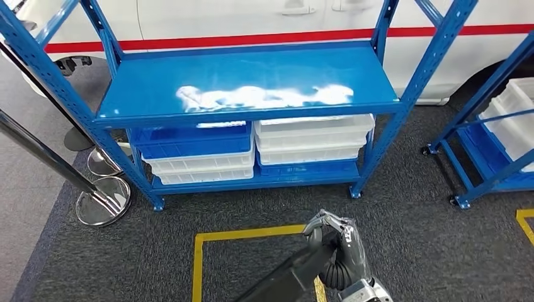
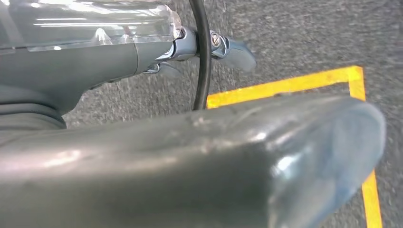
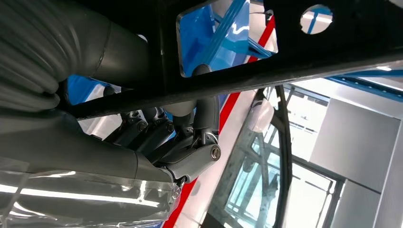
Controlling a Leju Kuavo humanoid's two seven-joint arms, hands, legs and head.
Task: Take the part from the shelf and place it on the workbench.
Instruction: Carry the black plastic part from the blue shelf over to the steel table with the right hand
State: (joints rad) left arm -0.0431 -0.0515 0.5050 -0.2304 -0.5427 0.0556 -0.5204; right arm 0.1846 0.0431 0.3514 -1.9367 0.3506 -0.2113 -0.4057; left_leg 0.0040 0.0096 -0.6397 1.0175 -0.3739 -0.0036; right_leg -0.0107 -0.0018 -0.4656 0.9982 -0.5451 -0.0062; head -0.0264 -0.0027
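Right hand (image 1: 334,248) grips dark flat part (image 1: 283,277) (fingers wrapped round edge), shelf (image 1: 252,82) ahead. Left hand (image 2: 142,52) state unclear. Keep grip firm, part level, while turning toward workbench.
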